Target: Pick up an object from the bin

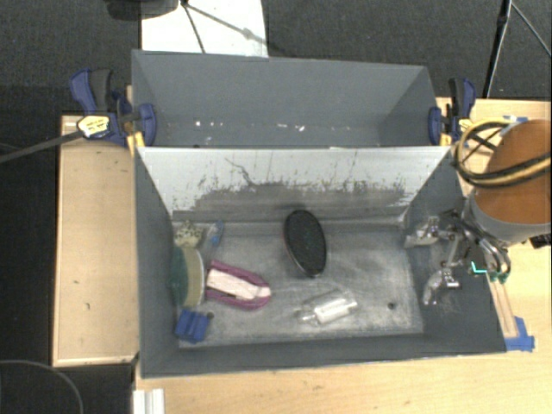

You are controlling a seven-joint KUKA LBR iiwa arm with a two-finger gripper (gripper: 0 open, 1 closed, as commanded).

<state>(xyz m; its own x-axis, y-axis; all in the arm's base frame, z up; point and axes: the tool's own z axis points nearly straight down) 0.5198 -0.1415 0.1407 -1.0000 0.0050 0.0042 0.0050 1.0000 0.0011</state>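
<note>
My gripper (424,267) hangs over the bin's right sloping wall, its two metal fingers spread apart and open with nothing between them. Nearest to it on the bin floor lies a small clear plastic bottle with a white cap (328,309), on its side, well to the left of the fingers. A black oval object (305,242) rests near the middle of the floor, close to the back wall.
At the left end of the floor lie a pink and purple soft thing (238,286), a green round-headed brush (185,276) and a small blue piece (192,326). The arm with its orange cover and cables reaches in from the right.
</note>
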